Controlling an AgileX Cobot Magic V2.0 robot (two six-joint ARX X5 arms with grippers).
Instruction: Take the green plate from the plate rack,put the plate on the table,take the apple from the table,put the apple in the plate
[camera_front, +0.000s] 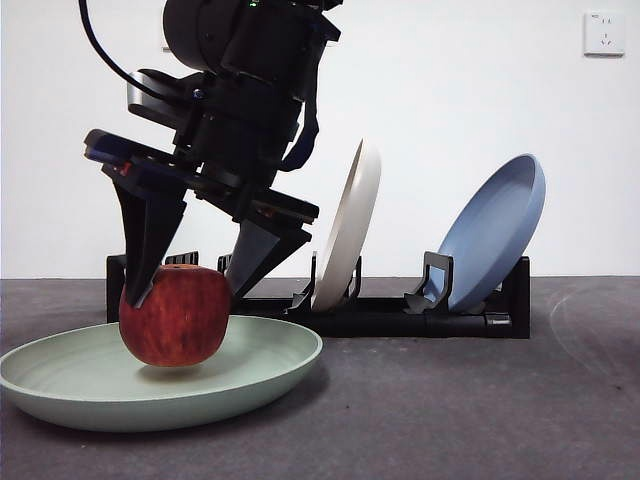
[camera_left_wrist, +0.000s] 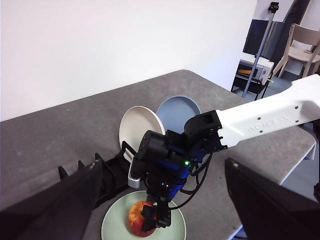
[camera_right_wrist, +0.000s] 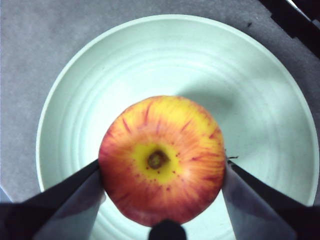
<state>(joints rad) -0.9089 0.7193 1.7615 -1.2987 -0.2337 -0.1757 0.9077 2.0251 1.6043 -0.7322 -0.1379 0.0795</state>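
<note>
front view: my right gripper (camera_front: 190, 285) comes down from above, its two black jaws pinching the apple (camera_front: 175, 314) on either side. the apple sits just over the middle of the green plate (camera_front: 260, 375), with a shadow under it; i cannot tell if it touches the plate. the green plate lies flat on the table (camera_front: 480, 410). behind it the plate rack (camera_front: 420, 318) stands on the table, with a cream plate (camera_front: 350, 225) and a blue plate (camera_front: 495, 228) leaning upright in its slots.

left wrist view: my left gripper (camera_left_wrist: 165, 200) is held high and well apart from the work, jaws spread wide with nothing between them. below it, the right arm (camera_left_wrist: 260, 117) reaches to the apple (camera_left_wrist: 138, 218) over the green plate (camera_left_wrist: 112, 227), just beside the plate rack (camera_left_wrist: 115, 175).

right wrist view: both jaws of my right gripper (camera_right_wrist: 162, 187) press the sides of the apple (camera_right_wrist: 162, 160), stem end facing up. the green plate (camera_right_wrist: 160, 65) rings it all round, apple near its centre.
</note>
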